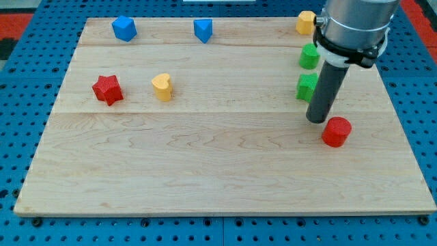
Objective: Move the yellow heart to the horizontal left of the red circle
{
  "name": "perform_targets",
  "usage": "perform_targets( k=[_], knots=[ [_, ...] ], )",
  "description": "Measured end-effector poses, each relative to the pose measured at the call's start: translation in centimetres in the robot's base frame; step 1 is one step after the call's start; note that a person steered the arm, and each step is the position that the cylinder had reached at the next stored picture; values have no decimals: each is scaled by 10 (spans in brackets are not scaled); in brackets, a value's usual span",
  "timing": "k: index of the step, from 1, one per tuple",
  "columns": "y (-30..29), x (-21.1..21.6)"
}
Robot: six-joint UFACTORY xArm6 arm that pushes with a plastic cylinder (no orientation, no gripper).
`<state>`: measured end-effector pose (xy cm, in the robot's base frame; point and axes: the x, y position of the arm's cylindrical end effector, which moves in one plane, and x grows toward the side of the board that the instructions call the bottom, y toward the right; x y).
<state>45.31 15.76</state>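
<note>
The yellow heart [162, 87] lies on the wooden board at the view's left of centre. The red circle [336, 131], a short red cylinder, lies at the view's right, lower than the heart. My tip [316, 119] rests on the board just to the upper left of the red circle, close to it and far to the right of the yellow heart. The rod stands upright and partly covers a green block behind it.
A red star [107, 89] lies left of the heart. Two blue blocks [123, 28] [203, 30] sit near the top edge. Two green blocks [309, 56] [306, 87] stand above my tip. A yellow block [305, 22] sits at the top right.
</note>
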Motion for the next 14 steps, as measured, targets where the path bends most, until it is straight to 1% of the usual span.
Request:
perform_targets(
  k=[1,2,3,4,5,6,7,8,10,14],
  knots=[
    [23,32],
    [-33,18],
    [-155,-9],
    [-195,-56],
    [-197,-124],
    [-260,-135],
    [-258,-52],
    [-267,-8],
    [-295,-11],
    [-308,-11]
  ],
)
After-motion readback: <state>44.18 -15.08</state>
